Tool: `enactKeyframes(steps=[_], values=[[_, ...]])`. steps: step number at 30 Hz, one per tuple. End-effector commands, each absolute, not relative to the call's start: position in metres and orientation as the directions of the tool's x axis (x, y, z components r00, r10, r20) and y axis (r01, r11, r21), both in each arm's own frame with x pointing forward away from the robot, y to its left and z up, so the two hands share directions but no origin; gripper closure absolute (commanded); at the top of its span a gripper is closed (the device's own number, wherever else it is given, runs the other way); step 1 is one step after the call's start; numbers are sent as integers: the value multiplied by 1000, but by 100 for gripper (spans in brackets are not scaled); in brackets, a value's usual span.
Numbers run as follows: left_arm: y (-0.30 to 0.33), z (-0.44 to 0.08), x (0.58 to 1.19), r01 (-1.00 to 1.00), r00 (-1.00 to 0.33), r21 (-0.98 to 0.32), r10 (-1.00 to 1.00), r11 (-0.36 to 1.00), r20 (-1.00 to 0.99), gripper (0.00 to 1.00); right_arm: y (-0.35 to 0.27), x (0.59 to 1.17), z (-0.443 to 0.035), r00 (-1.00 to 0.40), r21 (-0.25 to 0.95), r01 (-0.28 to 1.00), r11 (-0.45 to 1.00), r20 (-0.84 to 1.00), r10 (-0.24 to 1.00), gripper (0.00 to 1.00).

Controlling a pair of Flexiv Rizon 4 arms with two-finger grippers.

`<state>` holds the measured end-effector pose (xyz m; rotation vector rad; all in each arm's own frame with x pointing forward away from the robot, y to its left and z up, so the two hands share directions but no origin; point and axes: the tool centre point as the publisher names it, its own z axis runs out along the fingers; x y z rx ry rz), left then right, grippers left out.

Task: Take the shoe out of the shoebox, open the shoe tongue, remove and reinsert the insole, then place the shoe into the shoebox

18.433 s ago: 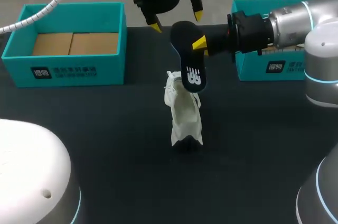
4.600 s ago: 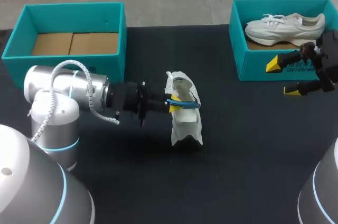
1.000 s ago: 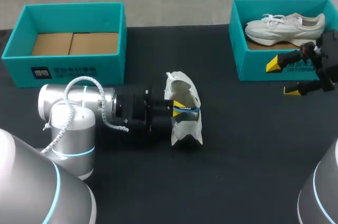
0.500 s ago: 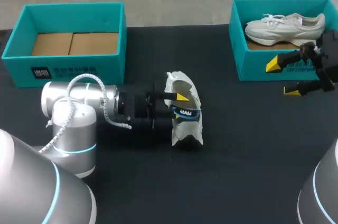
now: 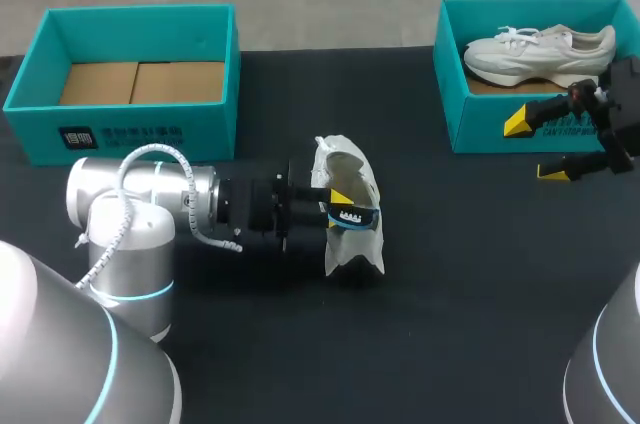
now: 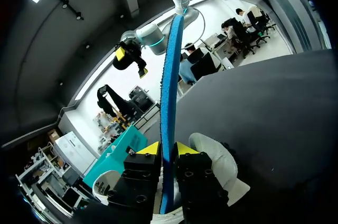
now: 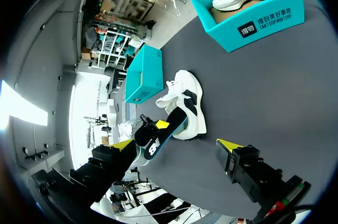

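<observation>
The white sneaker [image 5: 355,244] is seen near the middle of the head view, on the black table [image 5: 450,294] and outside both boxes. The insole [image 6: 170,102], blue at its edge and black on its face, is pinched between the fingers of the left gripper [image 5: 338,206], with one end apparently set at the sneaker's opening. Reinsertion is judged to be the step in hand. Next, the insole would need to be pushed toward the toe and laid flat before release. The right gripper [image 5: 537,147] is held spread and empty at the right edge, just before the right-hand teal shoebox [image 5: 500,134], in which a second sneaker [image 5: 540,49] lies. An empty teal shoebox [image 5: 140,129] is seen at upper left.
</observation>
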<state>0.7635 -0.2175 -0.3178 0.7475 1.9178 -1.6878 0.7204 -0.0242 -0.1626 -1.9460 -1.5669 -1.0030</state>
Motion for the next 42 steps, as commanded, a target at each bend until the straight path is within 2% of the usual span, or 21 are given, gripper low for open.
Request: enactKeyframes(steps=[1,26,27,30,31,32,40,41,42], values=[[-215,-320,761,670,-742,-733,89,112,-665,100,-24,719,-163,94,98,961,-259,763,639,0],[-218,-349,800,666,-742,-718,80,204,-665,100,-24,719,-163,94,98,961,-259,763,639,0],[-218,-347,798,666,-742,-719,77,201,-666,98,-24,719,-163,94,98,961,-259,763,639,0],[-218,-344,793,669,-740,-718,79,194,-668,83,-24,719,-163,94,98,961,-259,763,639,0],[-218,-341,791,671,-738,-716,81,193,-670,73,-24,719,-163,94,98,961,-259,763,639,0],[-217,-340,789,673,-737,-715,81,191,-672,72,-24,719,-163,94,98,961,-259,763,639,0],[-216,-330,772,689,-723,-704,91,175,-685,76,-24,719,-163,94,98,961,-259,763,639,0],[-217,-330,771,690,-722,-703,92,175,-686,80,-24,719,-163,94,98,961,-259,763,639,0],[-217,-331,771,691,-721,-701,97,175,-687,99,-24,719,-163,94,98,961,-259,763,639,0]])
